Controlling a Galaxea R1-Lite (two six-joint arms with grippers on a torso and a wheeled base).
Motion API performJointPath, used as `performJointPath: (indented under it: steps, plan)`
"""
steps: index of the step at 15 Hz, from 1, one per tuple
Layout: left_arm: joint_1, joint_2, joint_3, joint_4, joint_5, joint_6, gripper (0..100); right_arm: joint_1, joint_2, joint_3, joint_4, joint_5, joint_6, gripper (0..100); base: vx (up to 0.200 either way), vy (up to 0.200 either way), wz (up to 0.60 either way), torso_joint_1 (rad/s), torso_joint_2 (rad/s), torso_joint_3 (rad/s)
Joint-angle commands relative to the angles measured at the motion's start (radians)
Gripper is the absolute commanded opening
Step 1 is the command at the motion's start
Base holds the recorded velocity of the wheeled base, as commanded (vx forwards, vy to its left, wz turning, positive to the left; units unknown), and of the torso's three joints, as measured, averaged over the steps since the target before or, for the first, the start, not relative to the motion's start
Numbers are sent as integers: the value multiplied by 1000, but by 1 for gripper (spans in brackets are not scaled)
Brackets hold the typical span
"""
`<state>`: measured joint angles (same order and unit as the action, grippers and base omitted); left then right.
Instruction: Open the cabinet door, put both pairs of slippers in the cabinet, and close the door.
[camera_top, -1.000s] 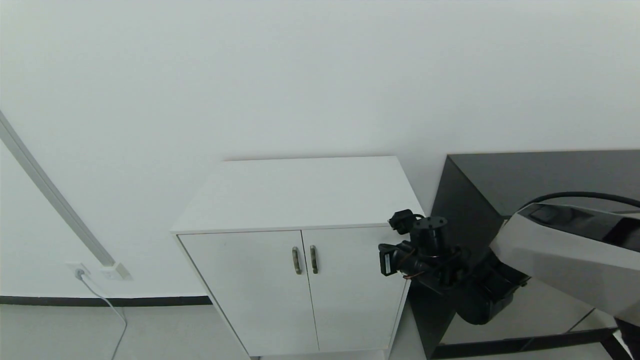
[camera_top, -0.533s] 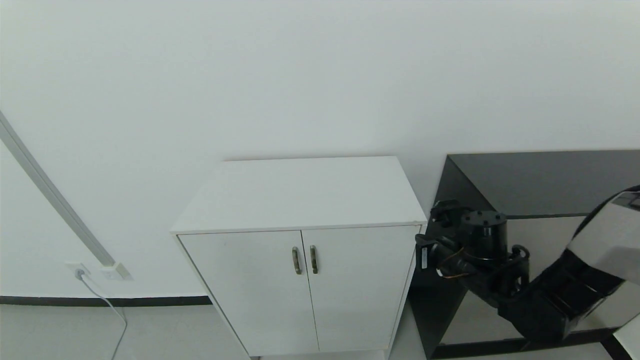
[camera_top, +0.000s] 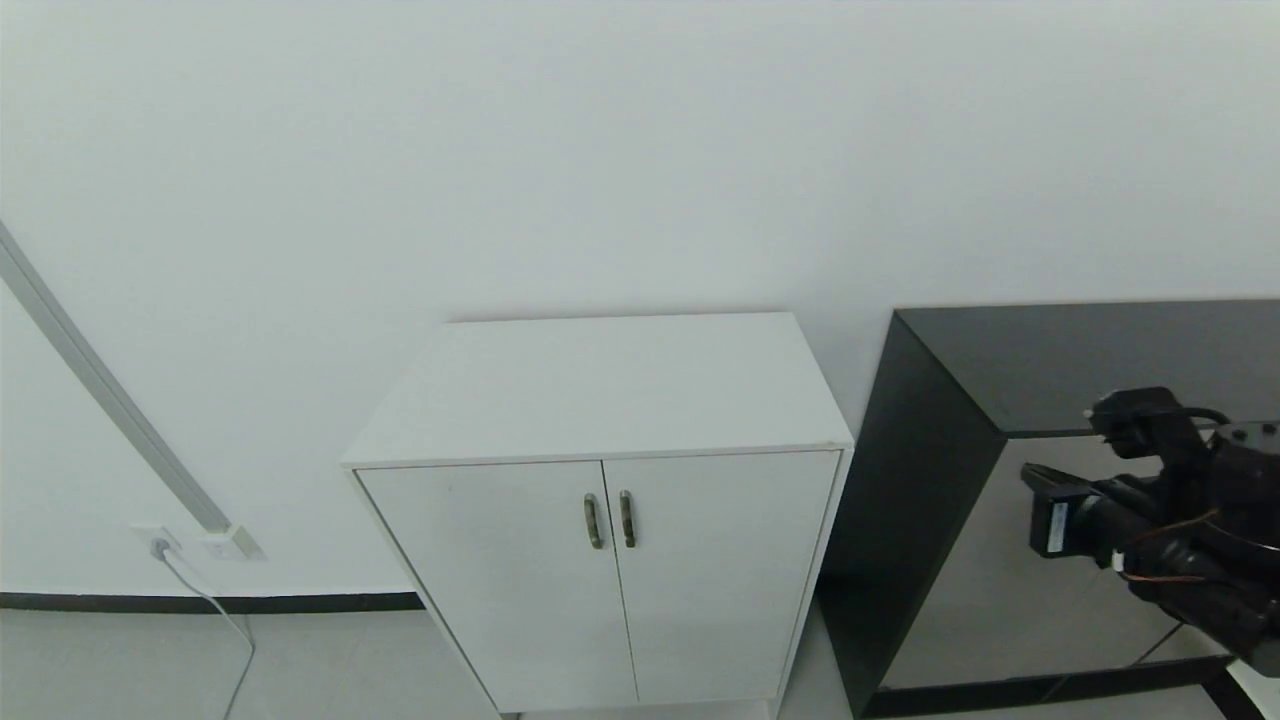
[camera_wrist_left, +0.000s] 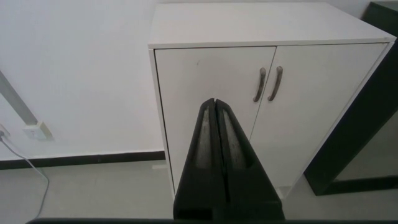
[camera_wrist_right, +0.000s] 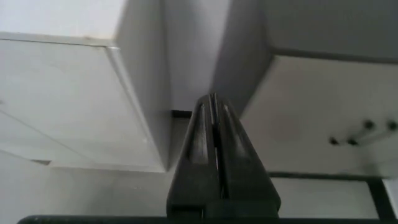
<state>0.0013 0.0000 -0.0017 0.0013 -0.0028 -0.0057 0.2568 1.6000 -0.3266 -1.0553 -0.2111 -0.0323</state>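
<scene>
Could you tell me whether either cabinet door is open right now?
No, the cabinet has both doors flush and shut, handles side by side.

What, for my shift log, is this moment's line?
white two-door cabinet: shut | left tool: shut, facing it | right tool: shut, right of it

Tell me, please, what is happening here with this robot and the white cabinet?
Nothing is being handled right now. The white cabinet is fully closed. The right gripper, jaws shut and empty, has swung away from the cabinet's front and is now by the black furniture. The left gripper, jaws also shut, points at the cabinet.
</scene>
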Motion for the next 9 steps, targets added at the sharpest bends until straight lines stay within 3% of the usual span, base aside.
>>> performJointPath:
  steps: [1,5,9]
  plan:
    - [0,0,0,0,0,-2,0,-105,-198,129,23,7,-17,0,0,0,0,0,0,0]
    - [0,0,0,0,1,-2,0,-129,-393,222,117,13,-20,0,0,0,0,0,0,0]
    - [0,0,0,0,3,-5,0,-129,-706,231,463,55,-24,0,0,0,0,0,0,0]
